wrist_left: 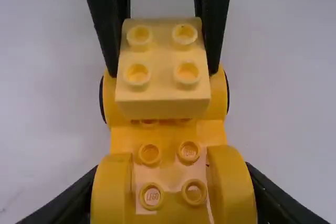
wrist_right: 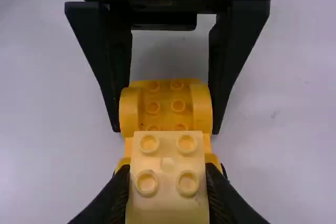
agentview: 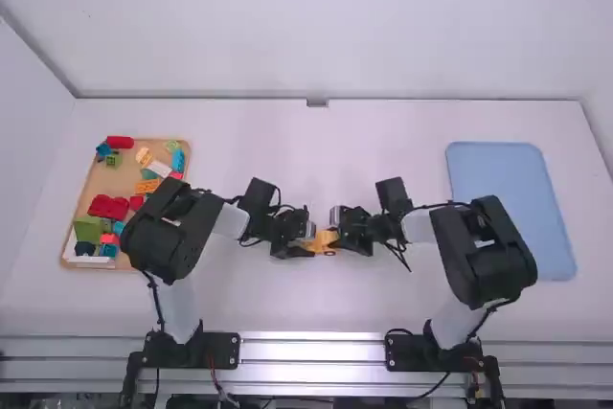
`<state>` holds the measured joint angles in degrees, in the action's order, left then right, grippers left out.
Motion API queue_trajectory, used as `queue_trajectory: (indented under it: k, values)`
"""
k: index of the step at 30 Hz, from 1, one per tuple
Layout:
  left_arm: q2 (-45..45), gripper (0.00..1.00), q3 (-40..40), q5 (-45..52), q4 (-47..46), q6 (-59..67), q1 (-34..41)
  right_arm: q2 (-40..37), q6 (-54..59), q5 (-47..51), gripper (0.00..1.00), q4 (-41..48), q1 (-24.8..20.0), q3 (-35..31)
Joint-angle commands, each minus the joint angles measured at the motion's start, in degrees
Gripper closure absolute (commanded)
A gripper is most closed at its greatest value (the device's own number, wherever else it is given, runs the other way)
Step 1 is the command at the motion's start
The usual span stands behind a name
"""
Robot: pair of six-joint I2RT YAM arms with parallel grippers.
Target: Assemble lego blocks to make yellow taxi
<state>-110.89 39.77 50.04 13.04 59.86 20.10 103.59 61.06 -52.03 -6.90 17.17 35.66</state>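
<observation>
The pale yellow block (wrist_right: 168,163) is pinched between the fingers of the right gripper (wrist_right: 167,187), closed to its width; the yellow car base (wrist_left: 165,137) is clamped by its raised sides (wrist_left: 231,182) in the left gripper (wrist_left: 172,190). The block is held over the wheeled end of the base, studs up; whether its underside has met the studs below is hidden, so that is best left open. If it is pressed down while slightly askew, a corner could be caught on a stud and the block left tilted. If the push is made far from the clamped end, the base could be pivoted or slid out of its grip. Finger could also be knocked against finger, so little room being left between the grippers. Farther out, loose bricks are held in the tray (agentview: 113,179), and a blue mat (agentview: 508,213) is laid on the table (agentview: 306,150).
</observation>
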Motion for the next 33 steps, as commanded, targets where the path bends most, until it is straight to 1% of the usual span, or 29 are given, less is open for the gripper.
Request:
queue_trajectory:
  k: [1,9,10,12,13,15,16,18,21,27,31,33]
  values:
    - [-0.8,0.57,0.1,-1.0,-0.8,-0.4,0.1,0.7,-1.2,3.0,1.00,0.0,0.1,0.3]
    - [-0.8,0.57,0.1,-1.0,-0.8,-0.4,0.2,0.7,-1.2,3.3,1.00,0.3,0.1,0.3]
    - [-0.8,0.57,0.1,-1.0,-0.8,-0.4,0.2,0.7,-1.2,3.7,0.97,0.5,0.1,0.3]
    - [-0.8,0.57,0.1,-1.0,-0.8,-0.4,0.2,0.7,-1.2,3.8,0.94,0.5,0.1,0.3]
    - [-0.8,0.57,0.1,-1.0,-0.8,-0.4,0.2,0.7,-1.2,3.9,0.87,0.5,0.1,0.3]
    - [-0.8,0.57,0.1,-1.0,-0.8,-0.4,0.2,0.7,-1.2,3.8,0.79,0.5,0.1,0.3]
    - [-0.8,0.57,0.1,-1.0,-0.8,-0.4,0.2,0.7,-1.2,3.8,0.73,0.5,0.1,0.3]
    - [-0.8,0.57,0.1,-1.0,-0.8,-0.4,0.2,0.7,-1.2,3.8,0.68,0.7,0.1,0.3]
    - [-0.8,0.57,0.1,-1.0,-0.8,-0.5,0.2,0.7,-1.2,3.6,0.65,0.7,0.1,0.3]
    - [-0.8,0.57,0.1,-1.0,-0.8,-0.4,0.2,0.7,-1.2,2.3,0.55,-0.2,0.0,0.3]
    - [-0.8,0.57,0.1,-1.0,-0.8,-0.4,0.2,0.7,-1.2,1.7,0.53,-0.7,0.1,0.4]
    - [-0.8,0.56,0.1,-1.0,-0.8,-0.4,0.2,0.5,-1.2,-0.7,0.52,-0.5,-0.1,1.0]
